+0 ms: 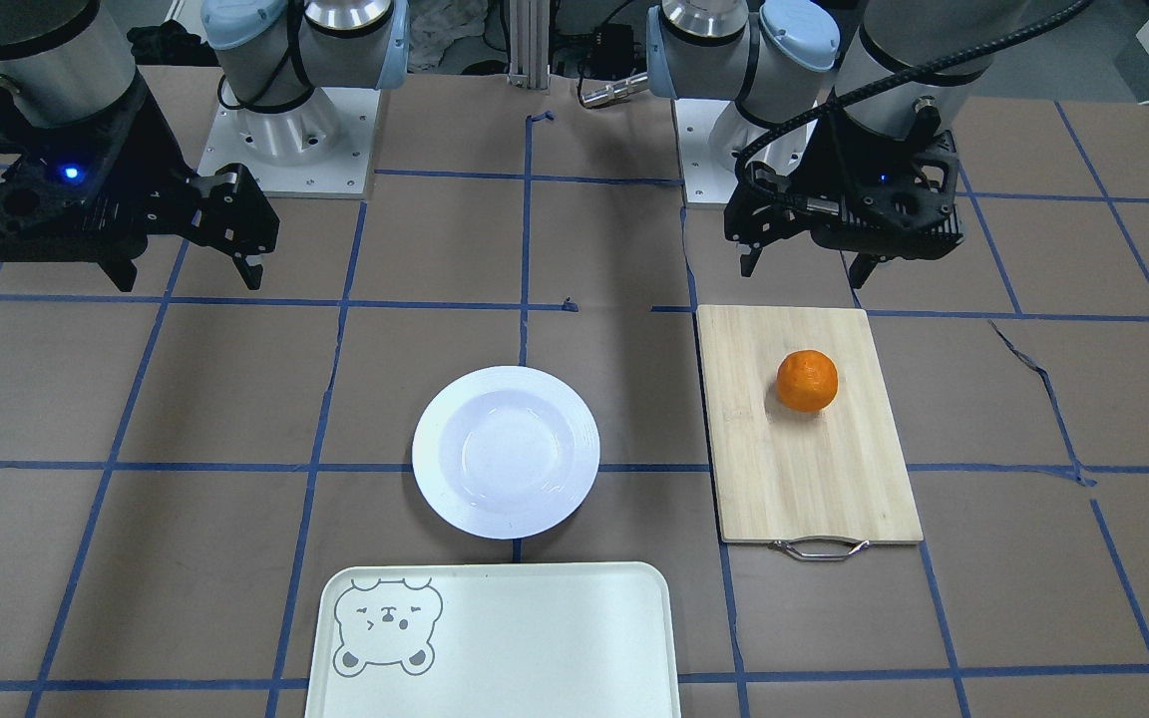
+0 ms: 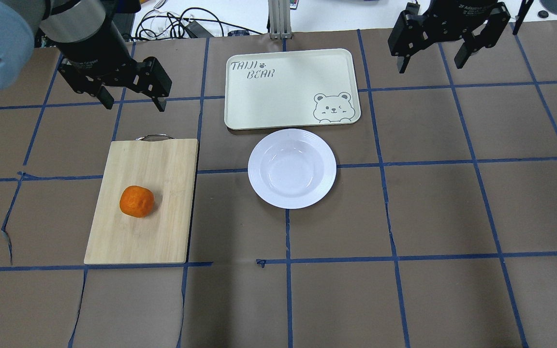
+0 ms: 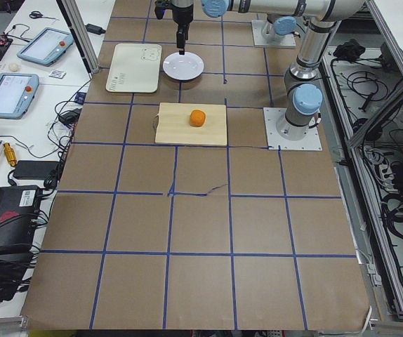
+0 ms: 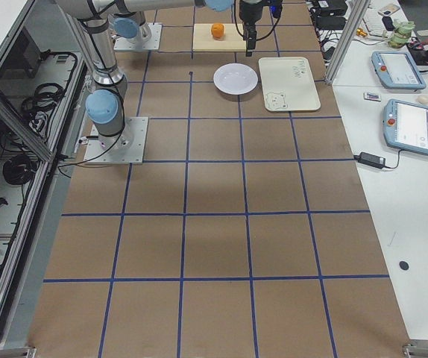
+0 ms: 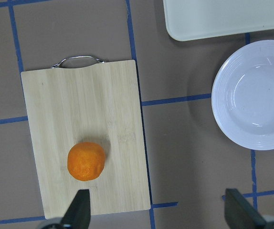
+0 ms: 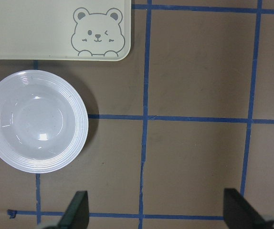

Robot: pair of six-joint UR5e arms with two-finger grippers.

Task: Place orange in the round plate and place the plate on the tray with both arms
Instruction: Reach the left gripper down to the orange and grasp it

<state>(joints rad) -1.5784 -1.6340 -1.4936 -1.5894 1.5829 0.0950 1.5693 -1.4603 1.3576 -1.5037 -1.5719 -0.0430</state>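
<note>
Tabletop (image 2: pixel 433 193): brown covering, ruled into squares with blue tape, seen from overhead

- Orange (image 2: pixel 137 201): lower left of the overhead frame, resting on a bamboo cutting board (image 2: pixel 157 164) with a metal handle; nothing grips it
- Round plate (image 2: pixel 292 168): centre of frame, white, ridged rim, well empty; sits directly on the tabletop
- Tray (image 2: pixel 283 92): top centre, just above the plate with a narrow gap between them; nothing on it
- Left claw (image 2: pixel 133 99): upper left, raised above the tabletop, fingers spread wide, holding nothing
- Right claw (image 2: pixel 431 64): upper right, likewise raised, wide and empty

Progress, judged: no step done. Still to do: orange into plate, then plate onto tray with both arms.

Writing: "TAIJI BEAR" in grey at the tray's upper-left corner, with a paw print and a winking bear face at its lower right. There is white lettering on the right wrist, too small to read
</note>
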